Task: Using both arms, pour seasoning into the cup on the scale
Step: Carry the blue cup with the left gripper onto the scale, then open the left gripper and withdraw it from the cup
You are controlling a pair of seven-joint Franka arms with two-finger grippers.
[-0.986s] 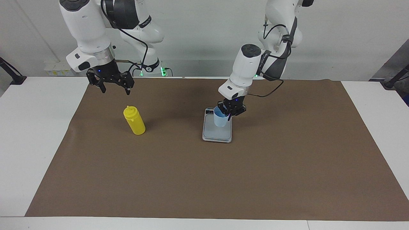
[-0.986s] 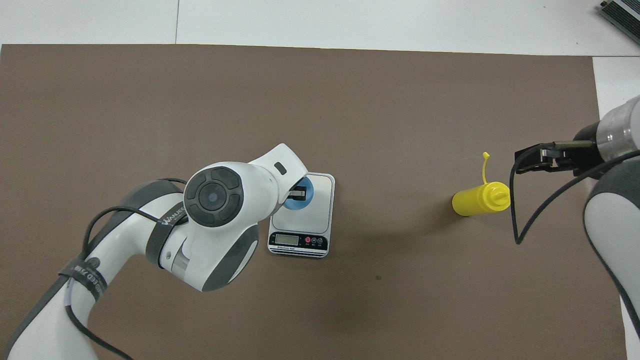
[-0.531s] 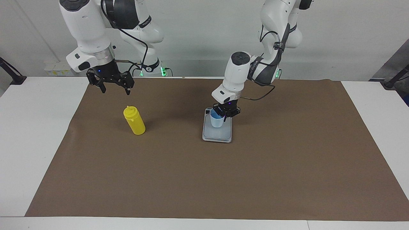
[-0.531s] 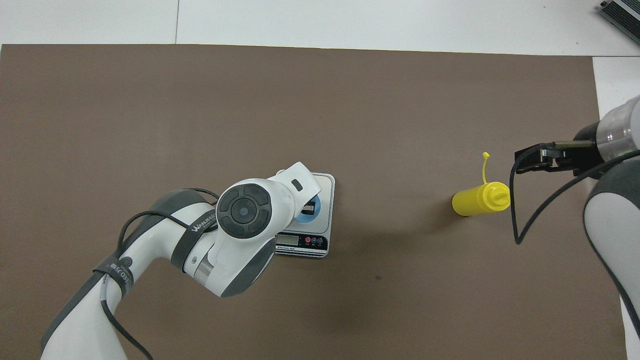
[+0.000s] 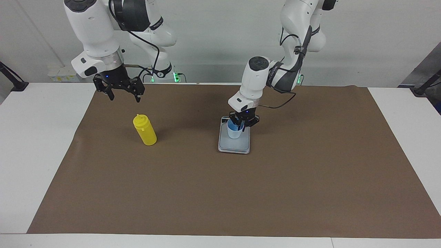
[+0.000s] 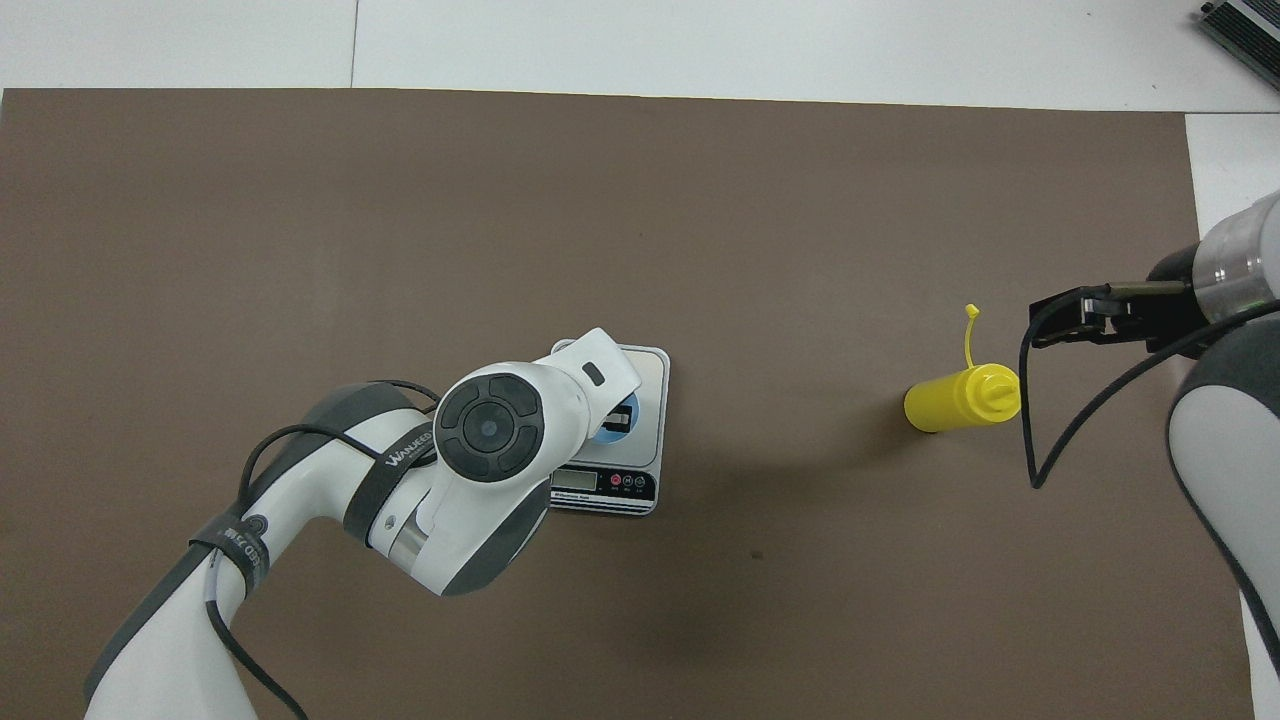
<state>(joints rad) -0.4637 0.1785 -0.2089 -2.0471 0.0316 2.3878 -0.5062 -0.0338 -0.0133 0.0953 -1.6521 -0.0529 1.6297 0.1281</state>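
Standing upright on the scale [image 5: 234,146], the cup [image 5: 235,132] has the left gripper [image 5: 240,126] at its rim, grip unclear; the right gripper [image 5: 123,95] hangs spread above the seasoning [image 5: 145,130].

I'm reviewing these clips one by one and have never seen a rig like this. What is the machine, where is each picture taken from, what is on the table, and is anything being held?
These are two white robot arms, each ending in a black two-finger gripper. One picture looks at the robots from across the table; the other looks steeply down from above their own end, so the sides appear swapped between them.

A brown mat covers the table. On it lies a flat grey scale with a light blue cup standing on its plate. Toward the right arm's end stands a yellow squeeze bottle, upright and untouched.

The left gripper is down at the cup's rim, with a finger reaching inside; whether it grips the cup or has let go cannot be told. The right gripper waits open in the air, holding nothing, above the mat near the bottle.
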